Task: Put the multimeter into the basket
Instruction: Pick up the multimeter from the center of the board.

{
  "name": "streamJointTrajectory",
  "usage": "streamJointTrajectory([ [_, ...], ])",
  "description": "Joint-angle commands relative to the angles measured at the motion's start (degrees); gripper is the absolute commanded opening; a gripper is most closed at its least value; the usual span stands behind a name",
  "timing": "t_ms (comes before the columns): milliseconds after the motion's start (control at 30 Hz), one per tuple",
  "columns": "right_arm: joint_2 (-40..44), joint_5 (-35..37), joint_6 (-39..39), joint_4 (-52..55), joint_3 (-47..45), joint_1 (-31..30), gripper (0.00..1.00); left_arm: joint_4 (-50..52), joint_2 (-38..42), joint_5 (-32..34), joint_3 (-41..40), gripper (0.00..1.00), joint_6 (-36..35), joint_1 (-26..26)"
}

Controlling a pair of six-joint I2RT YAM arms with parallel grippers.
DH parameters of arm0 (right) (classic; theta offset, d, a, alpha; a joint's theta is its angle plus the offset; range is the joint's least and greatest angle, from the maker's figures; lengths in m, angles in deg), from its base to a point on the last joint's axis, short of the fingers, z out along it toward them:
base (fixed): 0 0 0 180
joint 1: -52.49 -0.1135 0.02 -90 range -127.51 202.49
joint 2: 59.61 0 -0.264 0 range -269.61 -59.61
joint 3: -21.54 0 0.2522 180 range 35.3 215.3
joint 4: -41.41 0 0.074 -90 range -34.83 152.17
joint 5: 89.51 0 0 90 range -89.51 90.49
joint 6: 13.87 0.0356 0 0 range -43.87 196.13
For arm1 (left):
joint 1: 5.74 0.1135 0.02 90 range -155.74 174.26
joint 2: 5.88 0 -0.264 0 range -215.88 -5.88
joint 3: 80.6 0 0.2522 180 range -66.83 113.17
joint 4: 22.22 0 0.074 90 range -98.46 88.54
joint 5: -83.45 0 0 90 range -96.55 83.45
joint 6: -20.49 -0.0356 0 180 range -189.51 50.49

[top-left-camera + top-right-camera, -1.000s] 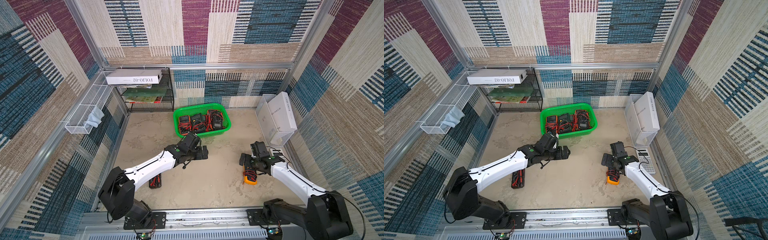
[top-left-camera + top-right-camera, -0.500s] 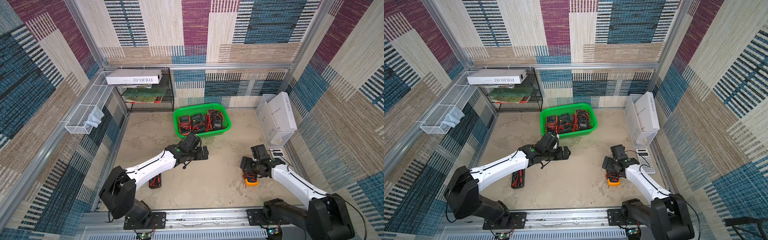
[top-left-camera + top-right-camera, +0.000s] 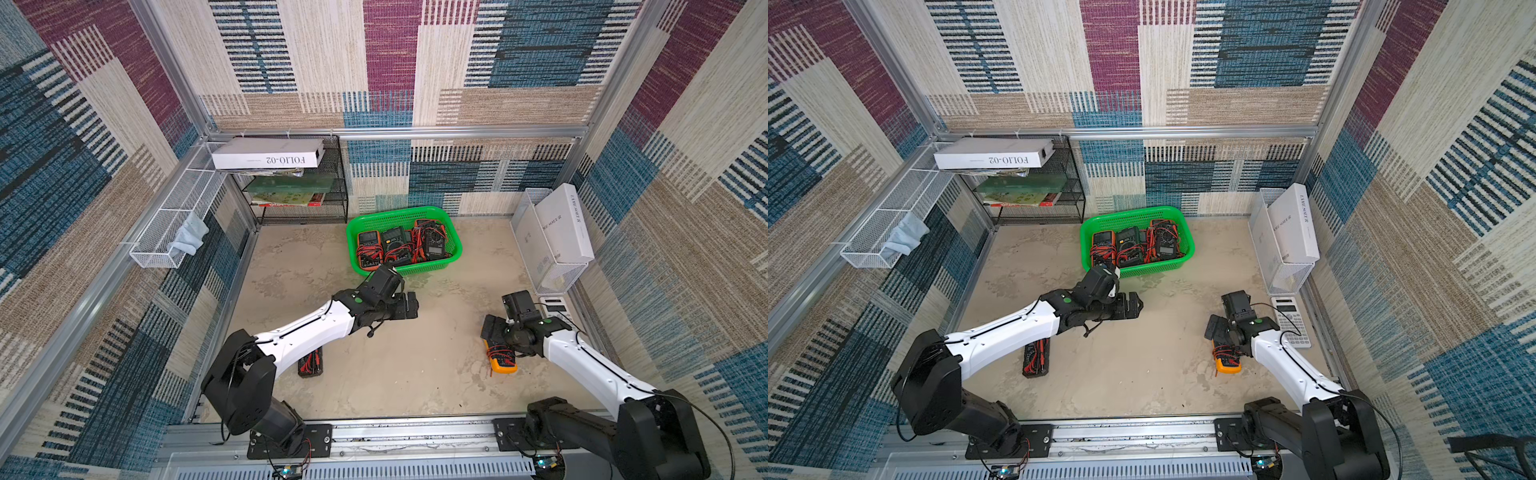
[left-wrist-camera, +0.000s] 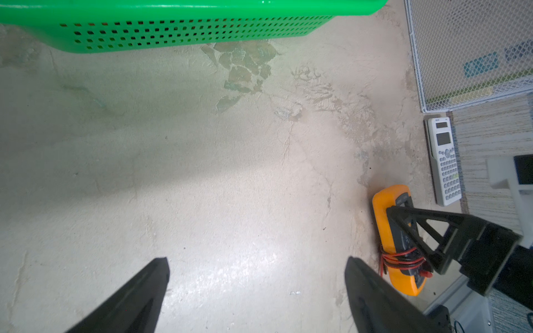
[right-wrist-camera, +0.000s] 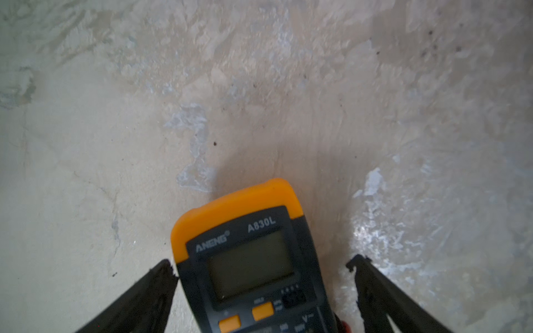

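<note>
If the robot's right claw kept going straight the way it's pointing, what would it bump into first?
The right gripper would most likely meet the orange multimeter, lying between its open jaws; the fingertips may slip past either side onto the table. Its height above is unclear.

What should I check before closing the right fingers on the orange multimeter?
1. Right gripper open: ok.
2. Fingers straddle the orange multimeter: ok, though it sits nearer one finger.
3. Multimeter flat on the table, leads wrapped around it: ok.
4. Left gripper open and empty: ok.
5. Left arm clear of the route to the basket: cannot tell; it hovers just in front of the basket.
6. Room in the basket: cannot tell; several multimeters already cover most of its floor.
</note>
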Motion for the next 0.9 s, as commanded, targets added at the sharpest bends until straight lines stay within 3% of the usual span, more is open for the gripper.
streamJointTrajectory([
  [0,-0.71,-1.81,0.41,-1.34,-0.65,-0.13,1.00,-0.82,-0.36,-0.61,0.32,1.00,-0.69,-0.02],
  [300,-2.83,-2.82,0.46,-3.77,-1.67,-1.51,0.96,-1.11,-0.73,-0.56,0.36,1.00,-0.81,-0.01],
  [867,-1.89,-3.18,0.63,-4.79,-0.57,-4.07,0.60,-0.25,1.26,1.62,-1.31,1.00,-0.66,0.03],
])
